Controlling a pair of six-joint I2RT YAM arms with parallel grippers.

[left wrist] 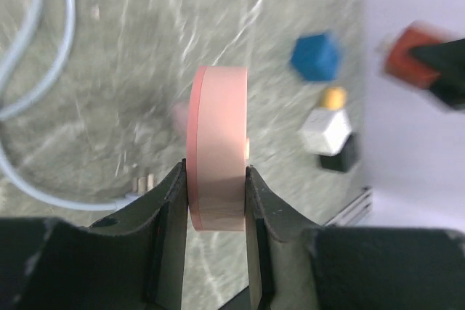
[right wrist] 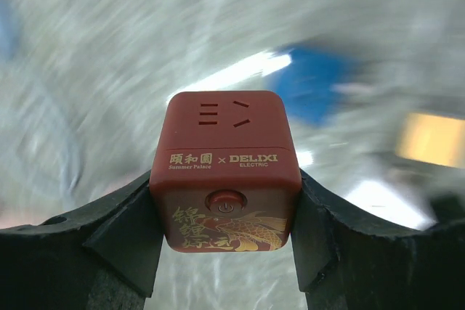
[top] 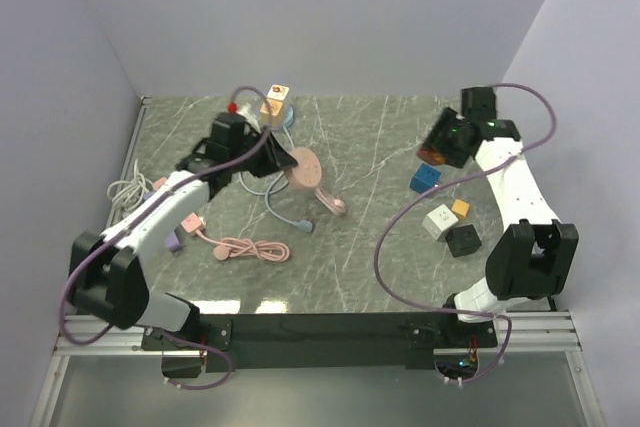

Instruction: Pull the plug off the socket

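Above the grey counter (top: 380,147), mid-frame in the top view, the left jaws are closed on the flat faces of one pink disc (left wrist: 216,143), probably a socket; it looks rigid, light and smooth, best held as now. At upper right the right jaws clamp one red cube socket (right wrist: 225,172), hard and blocky, well apart from it. Lower right lie one blue cube (top: 425,179), one white cube (top: 438,219), one black cube (top: 462,240).
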